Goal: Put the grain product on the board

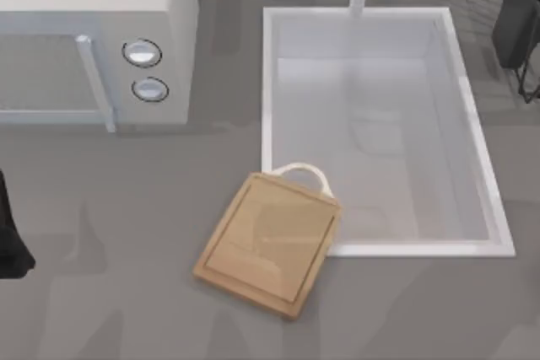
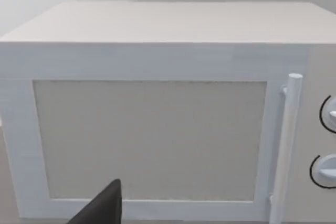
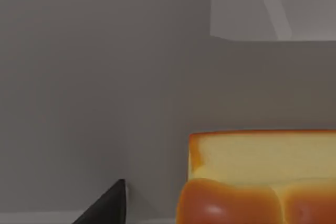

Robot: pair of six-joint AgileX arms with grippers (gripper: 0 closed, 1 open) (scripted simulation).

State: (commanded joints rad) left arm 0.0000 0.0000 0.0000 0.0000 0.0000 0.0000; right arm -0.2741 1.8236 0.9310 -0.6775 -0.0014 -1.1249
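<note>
The left arm (image 1: pixel 10 238) sits at the far left edge of the grey surface (image 1: pixel 101 309), and whether its jaws are spread or pressed together cannot be told. One dark finger (image 2: pixel 105 205) of it shows in the left wrist view, in front of the white box-shaped microwave oven (image 2: pixel 157 129). That oven has a closed door with a pale window, a white vertical bar handle (image 2: pixel 286 145) and two round dials (image 1: pixel 142 53); no writing can be read on it.

The light tan wooden rectangular cutting board (image 1: pixel 268 242) lies flat on the surface, well apart from both arms. Its long axis runs on a diagonal, with the white loop handle (image 1: pixel 300 171) at the end that points toward the sink. Nothing lies on it.

The white rectangular sink basin (image 1: pixel 270 82) holds nothing.

The right arm (image 1: pixel 519 23) is out of the top view. Its wrist view shows one dark finger (image 3: pixel 107 205) beside a golden-orange, glossy-crusted bread loaf (image 3: pixel 257 177), just next to it and not touching. The state of these jaws cannot be told.
</note>
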